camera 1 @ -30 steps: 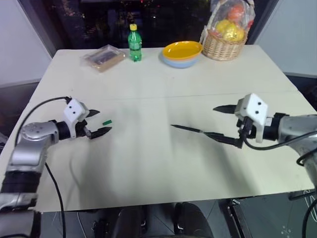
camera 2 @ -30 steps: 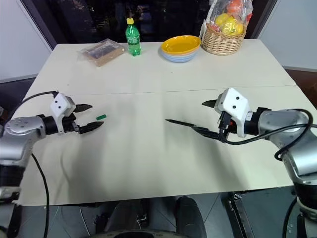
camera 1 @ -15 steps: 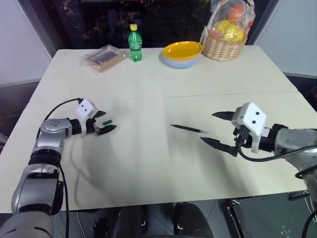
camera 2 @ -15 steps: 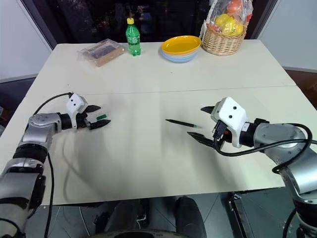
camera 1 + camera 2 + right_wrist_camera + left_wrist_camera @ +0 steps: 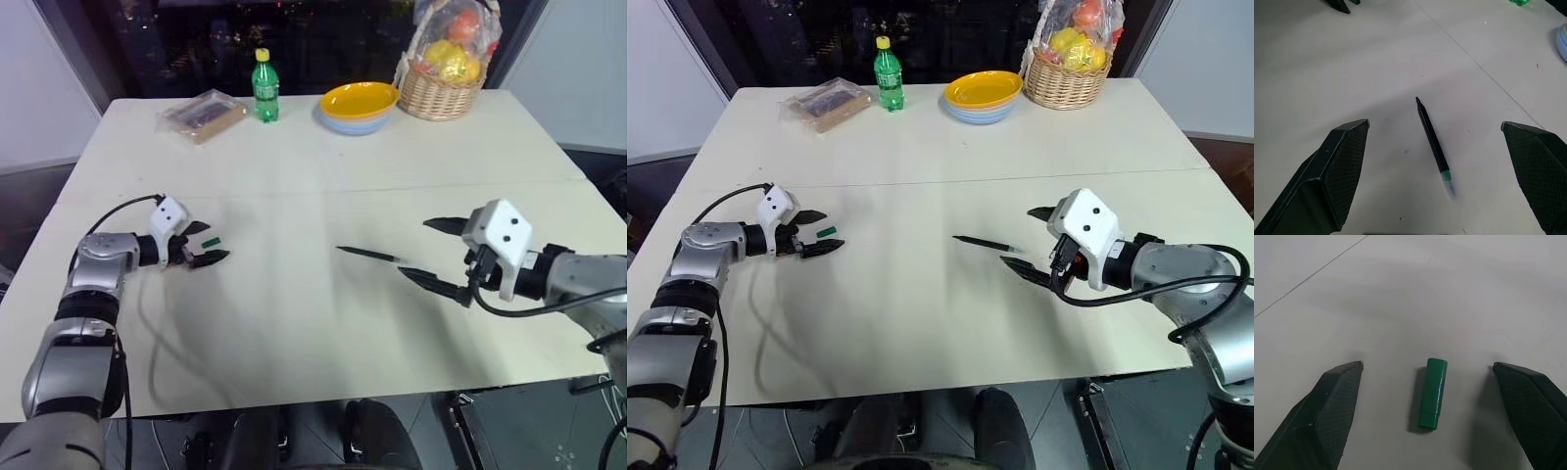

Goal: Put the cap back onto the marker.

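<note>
- The marker (image 5: pixel 367 255) lies flat near the middle of the table (image 5: pixel 323 157), bare of its cap, its small green end toward the right arm.
- The cap (image 5: pixel 1433 392) lies on the table well to the left of the marker, on its side, apart from it.
- The left gripper (image 5: pixel 1432 396) is spread wide, one finger on either side of the cap; the fingers are low by the tabletop but neither touches the cap, so nothing is held.
- The right gripper (image 5: pixel 1442 166) is also wide open and empty, hanging just to the right of the marker, with the marker lying between its fingers in the right wrist view but not gripped.
- Progress, as I judge it: nothing of the task is done yet. Both arms look lined up for a pick, the left on the cap and the right on the marker.
- Left to do: close on the cap, close on the marker, lift both, bring them together, and press the cap on.
- Beyond the marker, at the far edge of the table, stand a green bottle (image 5: pixel 265 84), a yellow bowl (image 5: pixel 360 101), a fruit basket (image 5: pixel 446 70) and a flat packet (image 5: pixel 205 114), all well away from the work.
</note>
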You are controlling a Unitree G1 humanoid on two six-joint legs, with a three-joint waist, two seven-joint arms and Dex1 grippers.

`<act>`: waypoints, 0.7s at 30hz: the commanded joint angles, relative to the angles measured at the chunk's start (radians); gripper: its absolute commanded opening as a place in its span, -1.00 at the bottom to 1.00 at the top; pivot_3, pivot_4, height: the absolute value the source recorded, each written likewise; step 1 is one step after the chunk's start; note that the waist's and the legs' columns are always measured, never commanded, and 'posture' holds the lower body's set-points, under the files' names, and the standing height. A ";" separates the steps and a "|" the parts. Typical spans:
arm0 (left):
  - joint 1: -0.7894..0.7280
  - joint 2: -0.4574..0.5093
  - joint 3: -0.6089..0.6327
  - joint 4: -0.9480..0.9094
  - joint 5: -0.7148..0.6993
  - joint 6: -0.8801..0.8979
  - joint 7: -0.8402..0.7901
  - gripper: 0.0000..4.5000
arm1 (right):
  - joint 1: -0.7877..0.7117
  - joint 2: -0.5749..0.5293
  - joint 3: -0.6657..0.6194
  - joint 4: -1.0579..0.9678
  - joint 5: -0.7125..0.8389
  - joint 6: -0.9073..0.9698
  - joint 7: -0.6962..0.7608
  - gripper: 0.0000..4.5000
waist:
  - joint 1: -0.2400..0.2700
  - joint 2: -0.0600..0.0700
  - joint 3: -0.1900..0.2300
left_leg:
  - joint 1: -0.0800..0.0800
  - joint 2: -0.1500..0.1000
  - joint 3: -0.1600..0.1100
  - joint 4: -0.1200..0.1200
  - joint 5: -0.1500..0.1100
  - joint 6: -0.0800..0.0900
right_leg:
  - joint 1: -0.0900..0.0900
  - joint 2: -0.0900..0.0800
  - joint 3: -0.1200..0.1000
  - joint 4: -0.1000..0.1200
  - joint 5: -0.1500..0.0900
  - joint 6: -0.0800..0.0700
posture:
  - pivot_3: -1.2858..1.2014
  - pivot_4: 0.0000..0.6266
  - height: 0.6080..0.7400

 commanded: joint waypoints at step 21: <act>0.006 0.010 -0.035 0.004 0.050 -0.024 -0.034 -0.97 | -0.021 -0.023 -0.026 -0.014 0.008 -0.009 0.008 1.00 | 0.001 0.000 0.000 | 0.001 0.000 0.000 0.001 0.000 0.000 | 0.001 0.000 0.000 0.002 0.000 0.000 | 0.03 -0.52 1.00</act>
